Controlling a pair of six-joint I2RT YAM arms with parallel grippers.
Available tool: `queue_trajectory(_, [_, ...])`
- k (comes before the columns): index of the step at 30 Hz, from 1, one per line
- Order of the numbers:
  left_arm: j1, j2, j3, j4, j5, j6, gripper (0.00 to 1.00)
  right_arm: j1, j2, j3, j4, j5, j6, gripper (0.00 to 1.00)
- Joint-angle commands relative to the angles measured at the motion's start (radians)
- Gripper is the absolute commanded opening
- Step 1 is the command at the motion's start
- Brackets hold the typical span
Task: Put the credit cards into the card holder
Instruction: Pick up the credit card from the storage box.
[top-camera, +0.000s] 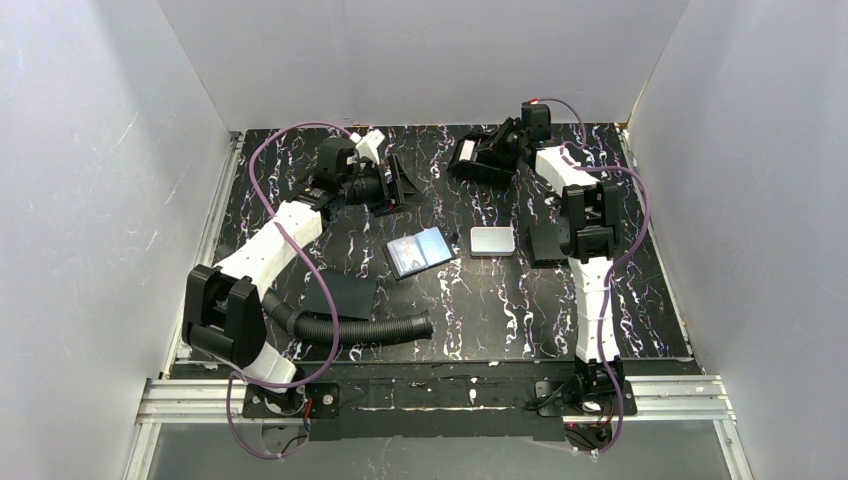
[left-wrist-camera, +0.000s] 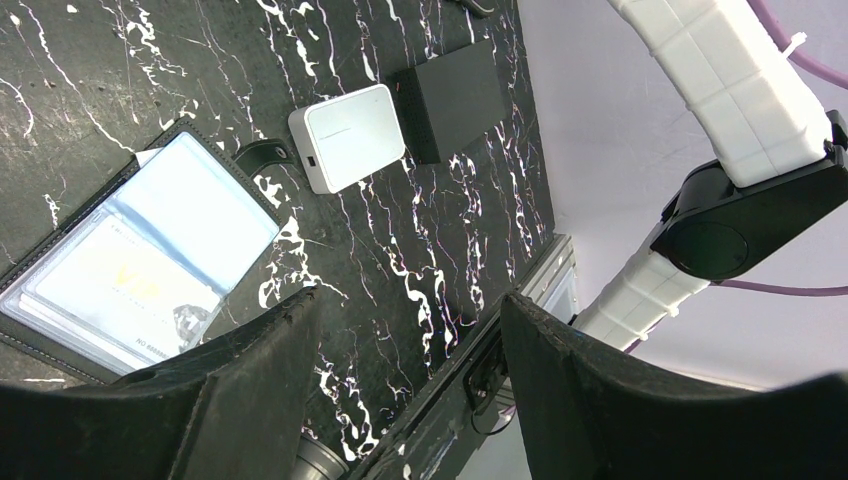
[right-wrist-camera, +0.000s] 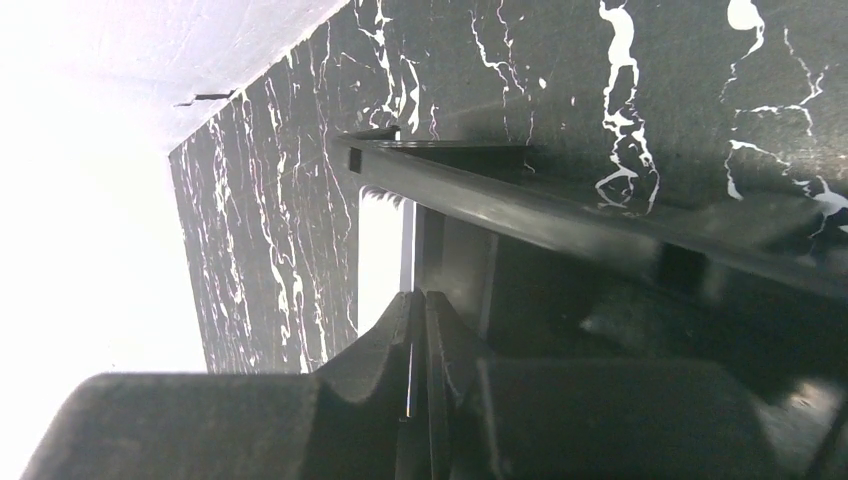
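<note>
The left gripper (left-wrist-camera: 408, 298) hangs spread wide over the open card holder (left-wrist-camera: 258, 155). Its wrist view shows credit cards (left-wrist-camera: 120, 275) behind the clear windows. The top view shows a corrugated hose (top-camera: 350, 328) and a flat pad (top-camera: 345, 293) at the holder's 7 o'clock. The silver case (top-camera: 492, 240) lies at its 3 o'clock, with a black square pad (top-camera: 545, 245) beyond. Towards 1 o'clock, the right gripper (right-wrist-camera: 417, 300) pinches a pale card (right-wrist-camera: 381, 250). A dark bar (right-wrist-camera: 560, 215) crosses that wrist view.

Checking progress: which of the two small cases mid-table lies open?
The black card holder, unfolded with cards showing; the silver-grey case beside it is shut.
</note>
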Motion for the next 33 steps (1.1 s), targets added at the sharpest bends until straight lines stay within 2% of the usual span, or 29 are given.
queue_trajectory(1, [-0.003, -0.016, 0.010, 0.010, 0.023, 0.005, 0.64, -0.001, -0.086, 0.010, 0.050, -0.011, 0.008, 0.15])
queue_trajectory(13, [-0.002, -0.014, 0.007, 0.013, 0.025, -0.004, 0.64, 0.000, -0.111, 0.043, -0.062, 0.041, -0.016, 0.09])
queue_trajectory(25, [-0.002, -0.018, 0.002, 0.002, 0.017, -0.007, 0.64, 0.000, -0.157, 0.027, -0.078, 0.044, -0.038, 0.04])
queue_trajectory(33, [0.011, 0.015, 0.049, -0.181, -0.048, 0.046, 0.65, -0.006, -0.283, -0.047, -0.024, 0.072, -0.183, 0.01])
